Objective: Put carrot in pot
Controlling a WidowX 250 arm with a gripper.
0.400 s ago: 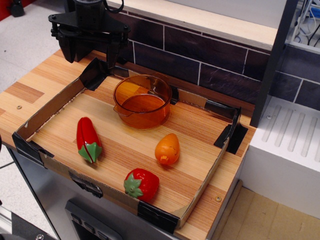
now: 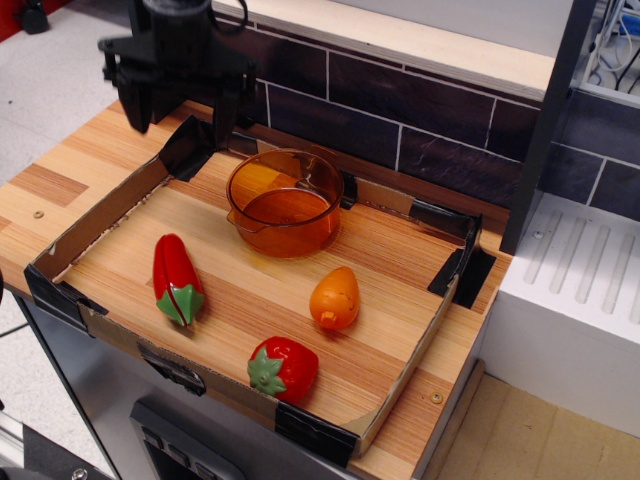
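Observation:
The carrot [image 2: 334, 298], a stubby glossy orange toy, lies on the wooden tray floor right of centre, tapered end toward the back. The pot [image 2: 285, 202], round translucent amber plastic, stands empty at the back middle of the tray, a short way behind and left of the carrot. My black gripper [image 2: 180, 112] hangs above the tray's back left corner, left of the pot and far from the carrot. Its two fingers [image 2: 226, 112] are spread wide apart with nothing between them.
A long red pepper [image 2: 176, 279] lies at the left of the tray. A red strawberry [image 2: 284, 368] sits near the front edge. Low cardboard walls [image 2: 104, 212] with black tape ring the tray. A dark brick wall [image 2: 400, 110] runs behind.
The gripper has barely moved; the toys and the pot have not moved.

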